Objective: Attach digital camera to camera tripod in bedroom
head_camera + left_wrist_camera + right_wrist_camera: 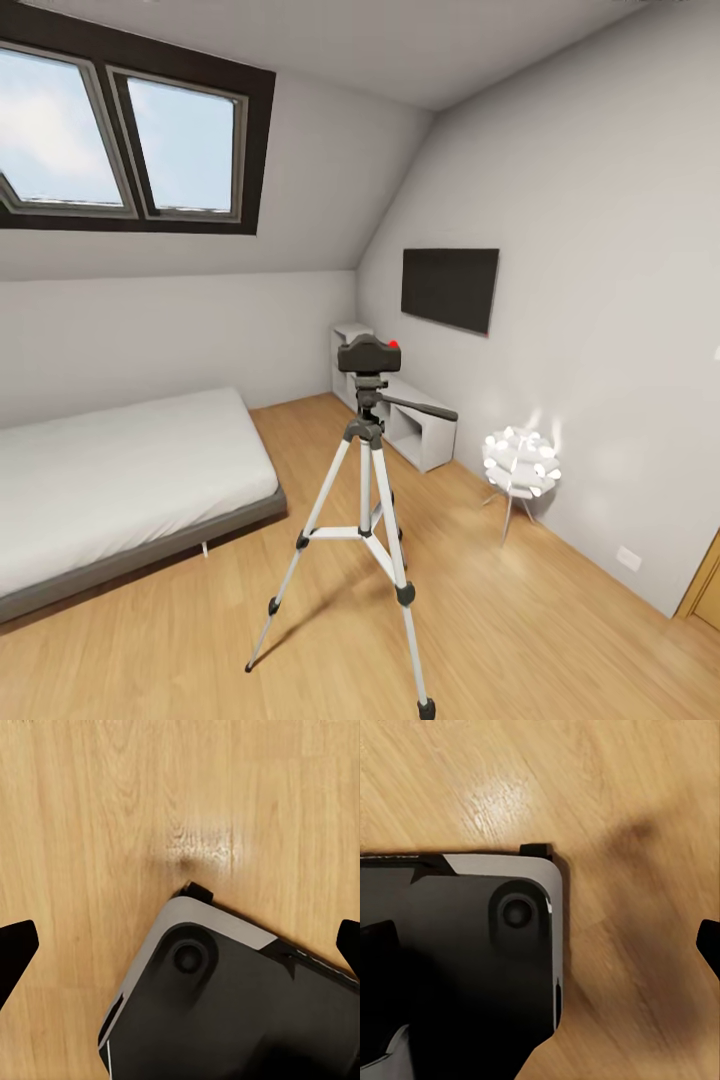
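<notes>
The black digital camera (368, 354) with its red button sits on top of the camera tripod (366, 497), which stands on the bedroom's wood floor in the middle of the head view. The tripod's three silver legs are spread and its pan handle (424, 407) points right. My left gripper (180, 945) is open, its dark fingertips (16, 949) far apart above the floor and my own base. My right gripper (540, 945) is open too, with one fingertip (709, 945) at the frame's edge. Neither holds anything.
A low bed (110, 480) lies left of the tripod. White cube shelves (405, 415) and a black TV (450, 288) line the right wall, with a small glowing lamp (520, 465) beside them. Skylights (120, 140) are up left. My dark base (232, 1005) sits below both wrists.
</notes>
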Available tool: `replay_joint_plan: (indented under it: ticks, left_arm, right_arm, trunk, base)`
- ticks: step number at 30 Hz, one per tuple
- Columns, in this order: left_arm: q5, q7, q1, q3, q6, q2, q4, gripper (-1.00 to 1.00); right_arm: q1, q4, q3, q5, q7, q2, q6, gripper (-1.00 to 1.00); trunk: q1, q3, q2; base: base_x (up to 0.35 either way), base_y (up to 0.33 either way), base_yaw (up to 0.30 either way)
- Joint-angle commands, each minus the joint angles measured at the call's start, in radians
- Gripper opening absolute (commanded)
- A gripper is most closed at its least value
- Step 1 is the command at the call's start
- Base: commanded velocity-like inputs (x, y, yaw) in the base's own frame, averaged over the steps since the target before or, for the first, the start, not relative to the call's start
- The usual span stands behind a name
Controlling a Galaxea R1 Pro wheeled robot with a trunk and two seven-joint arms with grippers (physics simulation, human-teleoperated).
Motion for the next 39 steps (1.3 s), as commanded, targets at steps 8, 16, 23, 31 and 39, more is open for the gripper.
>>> replay_joint_plan:
  ticks: [8, 16, 23, 31, 39]
  left_arm:
    - [0.007, 0.003, 0.0, -0.008, -0.001, 0.001, 0.0, 1.0]
    - [0.008, 0.003, 0.0, -0.005, -0.001, 0.0, -0.001, 1.0]
    - [0.008, 0.003, 0.0, -0.007, -0.001, 0.0, -0.001, 1.0]
    - [0.008, 0.003, 0.0, -0.008, -0.001, 0.001, -0.001, 1.0]
    - [0.008, 0.003, 0.0, -0.006, -0.001, 0.0, 0.0, 1.0]
  right_arm:
    - [-0.001, 0.002, -0.001, 0.0, 0.004, 0.002, 0.002, 1.0]
    - [-0.001, 0.002, -0.001, 0.0, 0.005, 0.001, -0.002, 1.0]
    - [-0.001, 0.002, -0.001, 0.002, 0.005, 0.0, -0.003, 1.0]
    - [-0.001, 0.001, -0.001, 0.002, 0.005, 0.0, -0.004, 1.0]
    - [-0.001, 0.001, -0.001, 0.003, 0.005, 0.0, -0.004, 1.0]
  trunk:
    - [0.0, 0.004, -0.001]
    - [0.0, 0.005, -0.001]
    - [0.0, 0.005, -0.001]
    - [0.0, 0.005, -0.001]
    - [0.0, 0.005, -0.001]
  base:
    - [0.0, 0.0, 0.0]
    - [0.0, 0.0, 0.0]
    - [0.0, 0.0, 0.0]
    - [0.0, 0.0, 0.0]
    - [0.0, 0.0, 0.0]
